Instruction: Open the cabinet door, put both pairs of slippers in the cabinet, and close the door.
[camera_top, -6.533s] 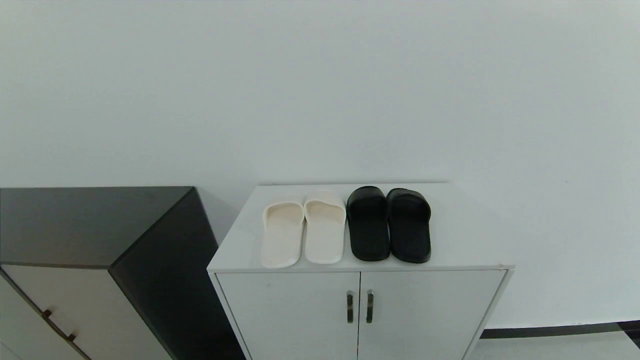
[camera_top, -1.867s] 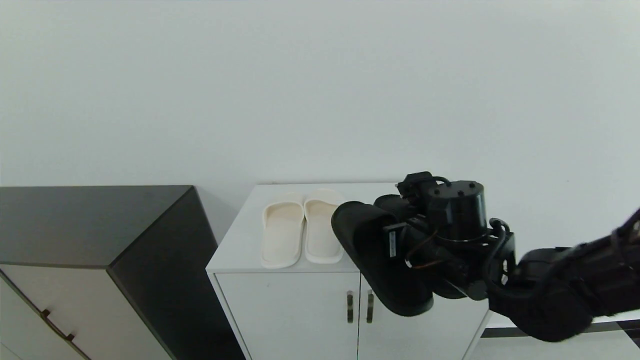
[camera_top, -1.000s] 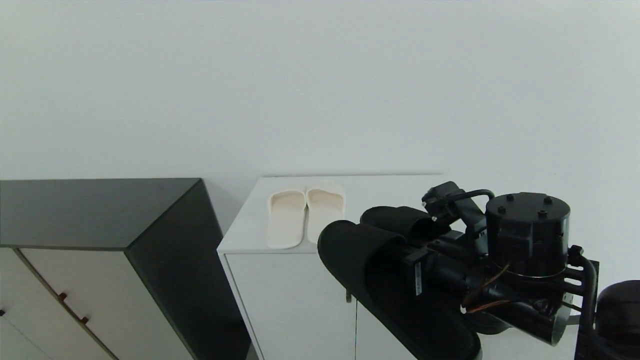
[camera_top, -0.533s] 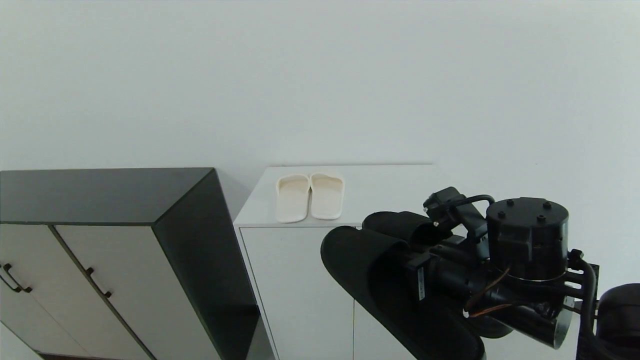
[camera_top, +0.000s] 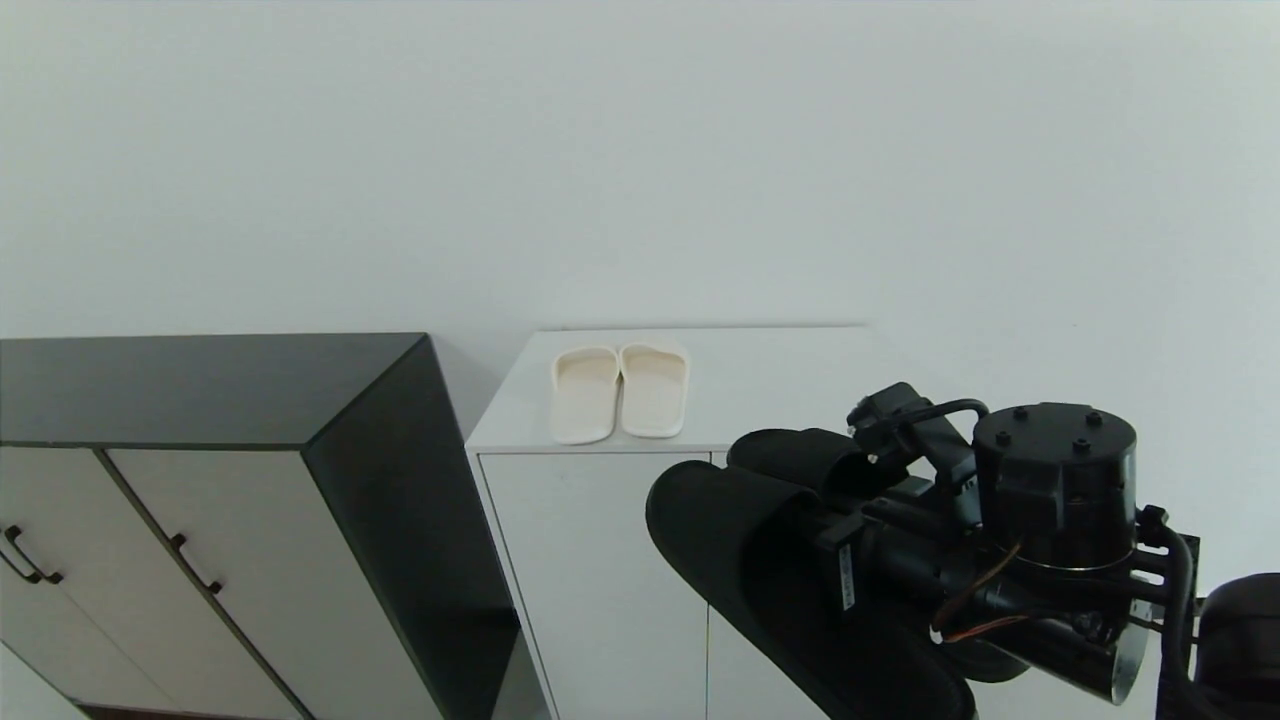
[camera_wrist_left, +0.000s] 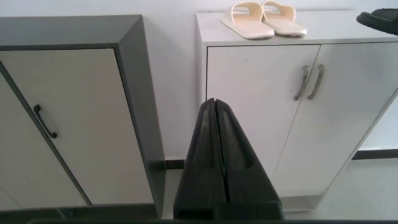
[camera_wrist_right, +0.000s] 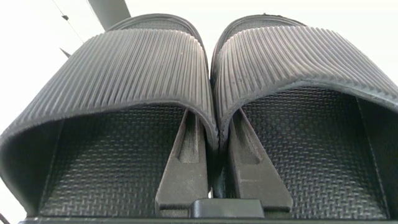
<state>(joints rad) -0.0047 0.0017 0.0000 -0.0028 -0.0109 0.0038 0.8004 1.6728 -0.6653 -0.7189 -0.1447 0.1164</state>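
Dark cabinet (camera_top: 200, 385): boxy, glossy black top and side, pale flat doors; just left of the white cabinet.
White cabinet (camera_top: 590, 580): smooth matte box, doors shut, two slim metal bar handles (camera_wrist_left: 309, 82).
Black slippers (camera_top: 740, 540): ribbed straps, pebbled footbeds; held in the air before the white cabinet's right door.
Cream slippers (camera_top: 618, 392): smooth moulded pair, side by side on the white cabinet's top.
My right gripper (camera_wrist_right: 214, 134): a finger inside each black slipper, pinching their adjoining strap walls.
My left gripper (camera_wrist_left: 215, 107): fingers pressed together, facing the white cabinet.
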